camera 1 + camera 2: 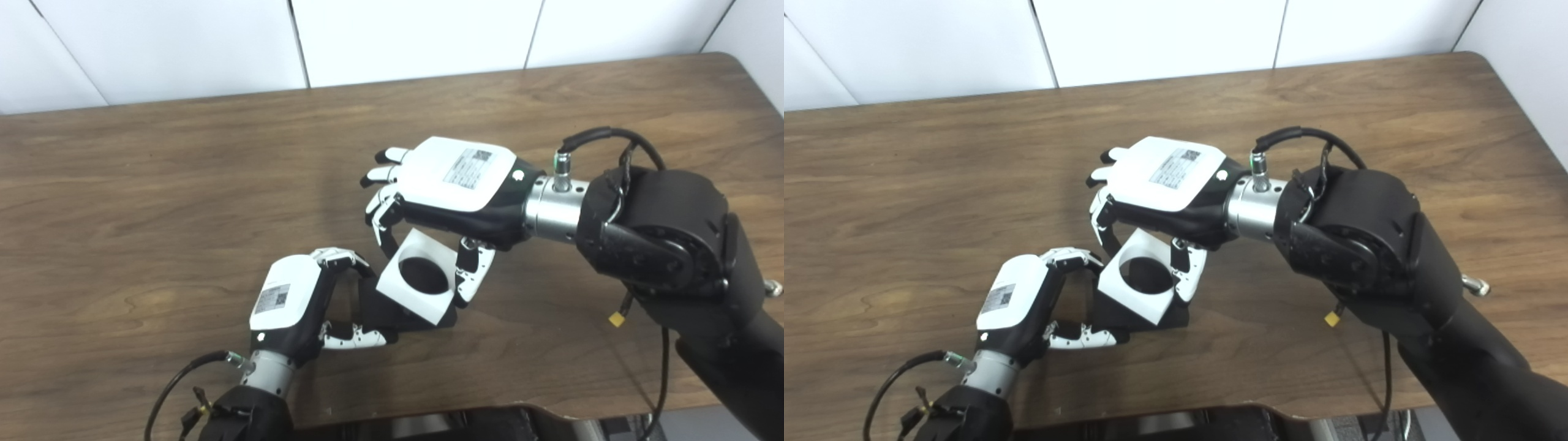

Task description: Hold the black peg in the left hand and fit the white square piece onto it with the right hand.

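My left hand is shut on the black peg piece, whose black base rests low near the table; the peg itself is mostly hidden. My right hand is shut on the white square piece, which has a round hole in its middle. It holds the piece tilted, directly over the black piece and touching or nearly touching it. The round hole looks dark inside. In the right eye view the white piece sits between the right hand's fingers and thumb, against the black base.
The brown wooden table carries both hands near its front middle. White wall panels stand behind the table's far edge. A black cable loops over my right wrist. The table's front edge lies just below the hands.
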Motion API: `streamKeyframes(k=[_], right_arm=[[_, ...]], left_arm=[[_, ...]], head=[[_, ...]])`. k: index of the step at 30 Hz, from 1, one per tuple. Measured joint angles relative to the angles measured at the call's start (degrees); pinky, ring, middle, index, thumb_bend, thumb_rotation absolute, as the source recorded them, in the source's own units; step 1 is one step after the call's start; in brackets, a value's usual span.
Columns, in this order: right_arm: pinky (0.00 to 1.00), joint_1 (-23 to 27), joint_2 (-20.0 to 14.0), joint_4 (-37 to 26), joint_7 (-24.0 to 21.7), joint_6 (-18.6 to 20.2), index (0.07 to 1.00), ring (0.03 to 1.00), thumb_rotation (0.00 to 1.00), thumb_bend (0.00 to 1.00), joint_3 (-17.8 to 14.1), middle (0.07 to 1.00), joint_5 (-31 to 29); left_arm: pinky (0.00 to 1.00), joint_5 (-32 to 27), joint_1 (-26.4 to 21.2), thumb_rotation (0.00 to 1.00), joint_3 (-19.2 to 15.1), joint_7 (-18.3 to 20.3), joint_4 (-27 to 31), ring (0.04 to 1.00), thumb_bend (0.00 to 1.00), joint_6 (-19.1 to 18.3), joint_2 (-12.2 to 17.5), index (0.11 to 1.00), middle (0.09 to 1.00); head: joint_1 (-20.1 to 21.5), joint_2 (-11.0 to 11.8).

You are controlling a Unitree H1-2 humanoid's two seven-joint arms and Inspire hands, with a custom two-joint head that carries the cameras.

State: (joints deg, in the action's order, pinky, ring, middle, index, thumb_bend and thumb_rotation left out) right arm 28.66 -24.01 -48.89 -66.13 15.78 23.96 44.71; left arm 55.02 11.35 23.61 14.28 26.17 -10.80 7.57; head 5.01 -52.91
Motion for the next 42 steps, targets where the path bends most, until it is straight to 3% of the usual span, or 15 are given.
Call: streamKeyframes(k=[9, 16, 23, 42], right_arm=[[1.00, -0.83, -0.02, 0.58, -0.44, -1.45, 0.484, 0.943, 0.13, 0.52, 0.01, 0.791, 1.33], [1.00, -2.47, -0.11, 2.12, 1.41, -6.80, 0.484, 0.933, 0.13, 0.52, 0.12, 0.791, 2.90], [1.00, -4.48, -0.07, 3.72, 1.58, -9.55, 0.484, 0.923, 0.13, 0.52, 0.48, 0.791, 4.17], [1.00, -6.44, 1.69, 5.43, 1.60, -11.86, 0.487, 0.919, 0.14, 0.52, -0.20, 0.789, 5.78]], left_arm=[[0.78, 0.47, 0.01, 0.05, 0.25, 0.65, 0.33, 0.802, 0.52, -0.16, -0.17, 0.486, 0.736], [0.77, 0.59, 0.01, 0.05, 0.30, 1.03, 0.50, 0.801, 0.52, -0.49, -0.31, 0.486, 0.736], [0.76, 0.42, -0.02, 0.05, 0.49, 1.28, 0.59, 0.802, 0.52, -0.50, -0.47, 0.486, 0.735], [0.75, 0.41, -0.21, 0.05, 0.76, 1.33, 0.57, 0.805, 0.52, -0.53, -0.79, 0.486, 0.737]], head=[[0.00, 0.00], [0.00, -0.09], [0.09, 0.09], [-0.26, 0.44]])
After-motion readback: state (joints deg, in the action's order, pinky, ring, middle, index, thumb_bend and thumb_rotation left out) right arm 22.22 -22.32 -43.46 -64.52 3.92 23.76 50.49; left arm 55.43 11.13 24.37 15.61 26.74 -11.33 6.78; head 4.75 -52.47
